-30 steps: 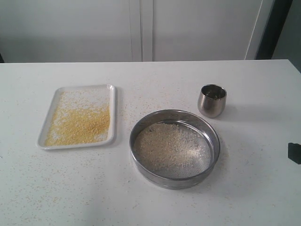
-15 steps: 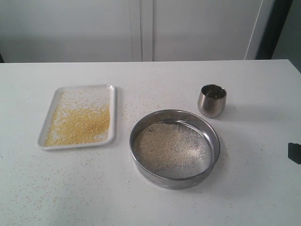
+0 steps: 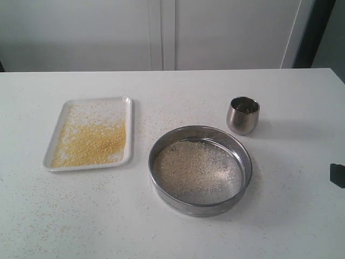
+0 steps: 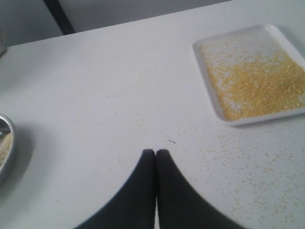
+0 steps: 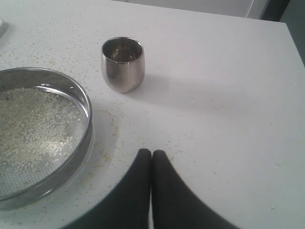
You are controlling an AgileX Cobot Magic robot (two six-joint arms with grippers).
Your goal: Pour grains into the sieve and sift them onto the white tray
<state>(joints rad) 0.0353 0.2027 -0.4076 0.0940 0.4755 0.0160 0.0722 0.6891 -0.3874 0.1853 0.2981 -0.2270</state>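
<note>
Exterior view, sieve (image 3: 200, 209) holding whitish grains (image 3: 194, 170), left gripper (image 4: 156, 152) closed, right gripper (image 5: 151, 152) closed

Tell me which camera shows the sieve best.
The exterior view. There the sieve sits whole in frame, its ring and mesh visible, with whitish grains spread inside. The right wrist view crops the sieve at the picture's edge. The left wrist view catches only a sliver of its rim.

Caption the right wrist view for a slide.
Shut right gripper above the table, near the sieve of whitish grains and the steel cup.
</note>
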